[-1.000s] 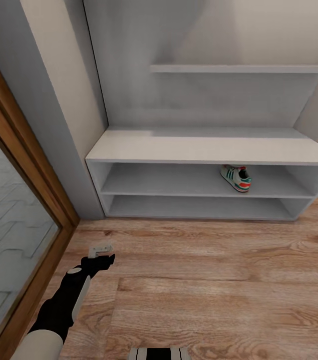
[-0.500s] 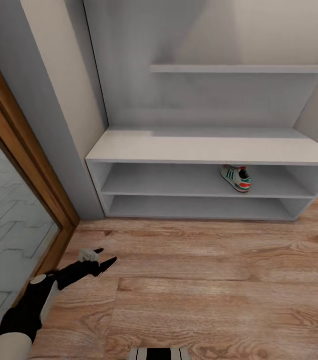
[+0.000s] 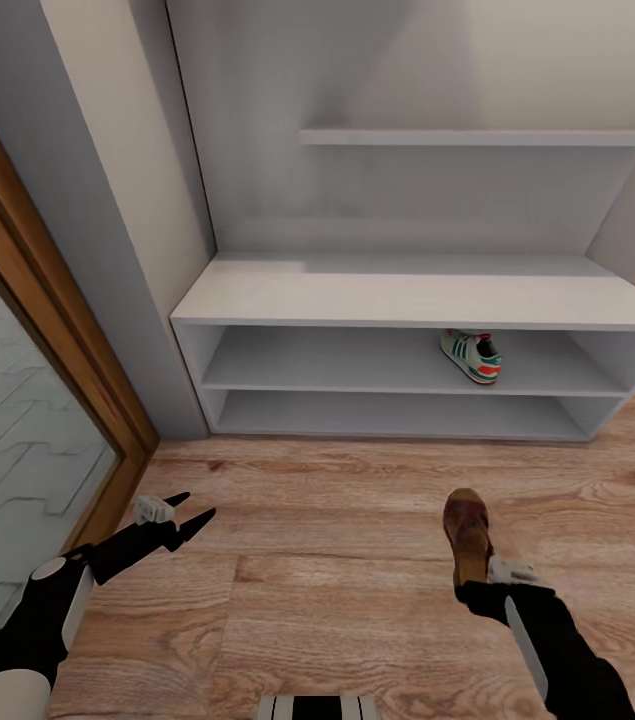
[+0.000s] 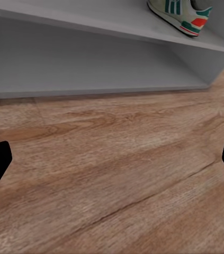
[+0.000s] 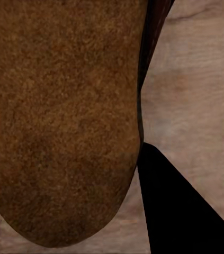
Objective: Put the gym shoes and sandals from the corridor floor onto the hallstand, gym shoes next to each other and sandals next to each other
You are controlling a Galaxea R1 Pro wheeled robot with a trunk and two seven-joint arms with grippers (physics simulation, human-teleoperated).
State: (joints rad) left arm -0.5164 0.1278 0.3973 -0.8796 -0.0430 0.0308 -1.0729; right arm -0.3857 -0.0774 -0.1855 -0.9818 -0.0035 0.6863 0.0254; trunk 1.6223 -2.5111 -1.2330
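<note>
Brown sandal (image 3: 467, 535) heel hidden by right pincer (image 3: 477, 580)

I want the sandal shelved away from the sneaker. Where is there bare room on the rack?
The upper low shelf of the hallstand is bare left of the gym shoe, up to the left wall. The bench top and bottom shelf look bare throughout. Crowded: only the spot around the shoe. The sandal is in the right gripper.
</note>
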